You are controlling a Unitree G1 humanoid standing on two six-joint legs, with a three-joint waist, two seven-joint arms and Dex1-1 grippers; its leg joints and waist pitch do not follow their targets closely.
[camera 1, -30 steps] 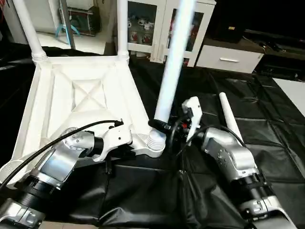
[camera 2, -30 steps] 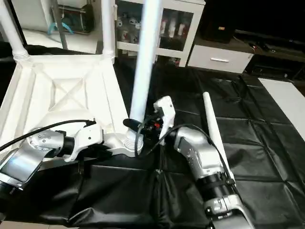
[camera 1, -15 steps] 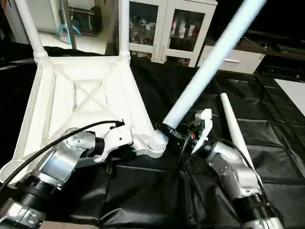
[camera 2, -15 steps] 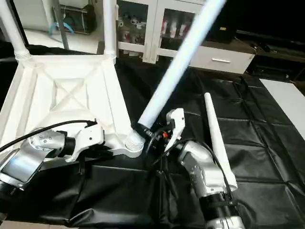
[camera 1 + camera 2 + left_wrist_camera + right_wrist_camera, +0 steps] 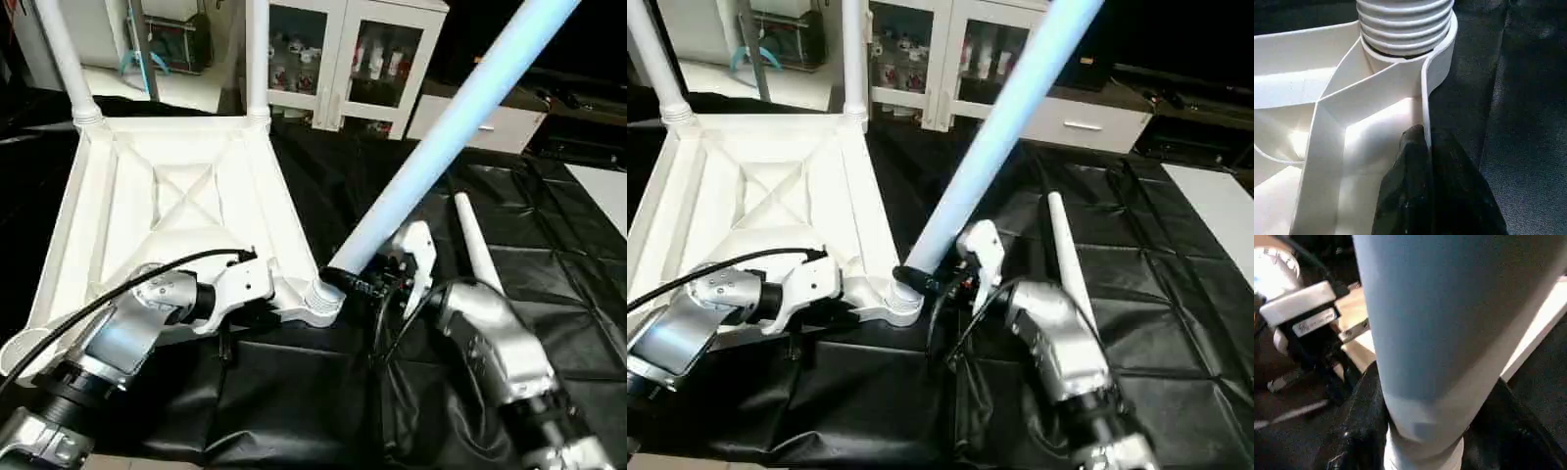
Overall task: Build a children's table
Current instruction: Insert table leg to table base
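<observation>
The children's table lies upside down: its white tabletop (image 5: 167, 196) shows an X-ribbed underside. Two legs (image 5: 61, 59) (image 5: 257, 54) stand upright in the far corner sockets. My right gripper (image 5: 345, 281) is shut on a third leg (image 5: 441, 127) low on its shaft. That leg leans steeply up to the right, its threaded end (image 5: 1405, 24) at the near right socket (image 5: 321, 299). My left gripper (image 5: 1425, 147) is shut on the tabletop's rim just beside that socket. A fourth leg (image 5: 472, 245) lies loose on the mat, right of my right gripper.
A black mat (image 5: 568, 284) covers the work surface. A white glass-door cabinet (image 5: 343, 59) and a white drawer unit (image 5: 495, 122) stand behind it. A black cable (image 5: 98, 299) runs over my left forearm.
The leg in my right gripper has tipped from nearly upright to a steep lean to the right, its base staying at the socket. My right forearm swung with it. The left gripper held still.
</observation>
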